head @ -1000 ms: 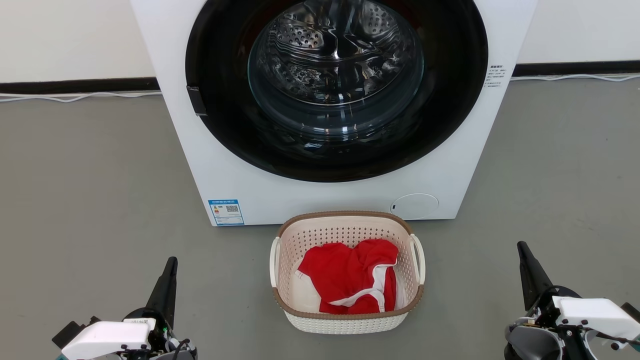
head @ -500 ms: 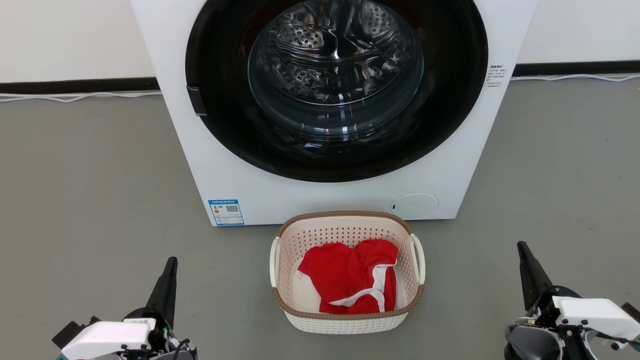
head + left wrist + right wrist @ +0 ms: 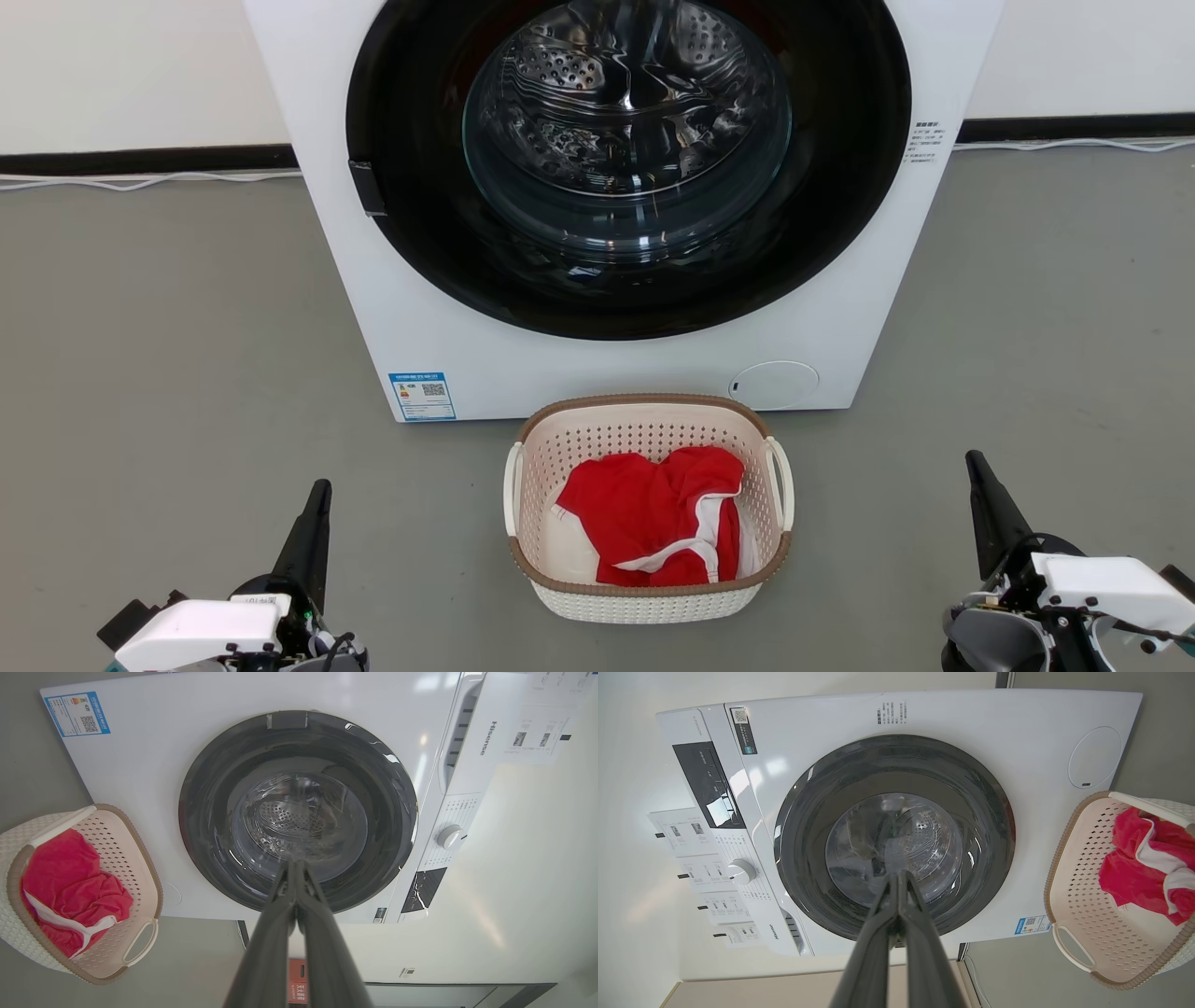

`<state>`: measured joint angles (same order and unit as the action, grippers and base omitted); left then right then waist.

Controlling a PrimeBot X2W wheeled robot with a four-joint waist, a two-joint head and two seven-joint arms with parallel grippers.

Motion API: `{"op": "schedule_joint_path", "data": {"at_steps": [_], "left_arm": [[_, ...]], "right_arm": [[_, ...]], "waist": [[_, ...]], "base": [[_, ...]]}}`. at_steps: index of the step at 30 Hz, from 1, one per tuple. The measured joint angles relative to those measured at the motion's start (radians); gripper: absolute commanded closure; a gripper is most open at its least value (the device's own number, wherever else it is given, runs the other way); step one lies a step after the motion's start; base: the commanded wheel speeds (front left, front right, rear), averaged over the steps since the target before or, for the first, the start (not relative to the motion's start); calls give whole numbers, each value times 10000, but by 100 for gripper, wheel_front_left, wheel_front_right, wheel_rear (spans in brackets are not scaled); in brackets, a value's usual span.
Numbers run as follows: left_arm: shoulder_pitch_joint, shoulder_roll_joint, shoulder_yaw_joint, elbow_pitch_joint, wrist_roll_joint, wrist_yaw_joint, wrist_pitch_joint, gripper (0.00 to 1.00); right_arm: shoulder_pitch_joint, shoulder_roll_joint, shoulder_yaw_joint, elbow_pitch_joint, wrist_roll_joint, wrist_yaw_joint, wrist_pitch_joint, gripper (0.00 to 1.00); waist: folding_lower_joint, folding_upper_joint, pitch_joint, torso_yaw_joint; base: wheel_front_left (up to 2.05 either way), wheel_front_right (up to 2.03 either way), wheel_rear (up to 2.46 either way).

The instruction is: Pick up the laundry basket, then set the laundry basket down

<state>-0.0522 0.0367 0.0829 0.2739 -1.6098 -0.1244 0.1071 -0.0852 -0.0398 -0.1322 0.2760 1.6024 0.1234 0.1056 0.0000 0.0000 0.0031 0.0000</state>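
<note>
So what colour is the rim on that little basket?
Brown, woven-look, on the cream-white laundry basket; clearest in the head view.

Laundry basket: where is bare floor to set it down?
Bare floor flanks the washer on both sides, and lies between the laundry basket and the left gripper and right gripper. Crowded: the strip between basket and washer.

A: Light: bright, even, diffuse, from above. Head view sharp edge to edge. No motion blur.
B: Shadows?
A: Soft, faint; one hugs the laundry basket [image 3: 644,597] on the floor [image 3: 168,373].
B: Glare?
A: Streaks on the door glass [image 3: 625,121]; pale hotspots on the washer [image 3: 140,742] front. Wrist views bow straight edges toward the borders.
</note>
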Motion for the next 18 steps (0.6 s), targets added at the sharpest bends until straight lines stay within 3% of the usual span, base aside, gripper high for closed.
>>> {"op": "schedule_joint_path", "data": {"at_steps": [7,8,18], "left_arm": [[0,0,0,0,0,0,0,100],[0,0,0,0,0,0,0,0],[443,-84,-113,405,-2,12,-199,0]], "right_arm": [[0,0,0,0,0,0,0,100],[0,0,0,0,0,0,0,0],[328,98,100,343,-19,-10,-128,0]], "waist": [[0,0,0,0],[0,0,0,0],[3,0,-10,1]], "base": [[0,0,0],[0,0,0],[0,0,0]]}}
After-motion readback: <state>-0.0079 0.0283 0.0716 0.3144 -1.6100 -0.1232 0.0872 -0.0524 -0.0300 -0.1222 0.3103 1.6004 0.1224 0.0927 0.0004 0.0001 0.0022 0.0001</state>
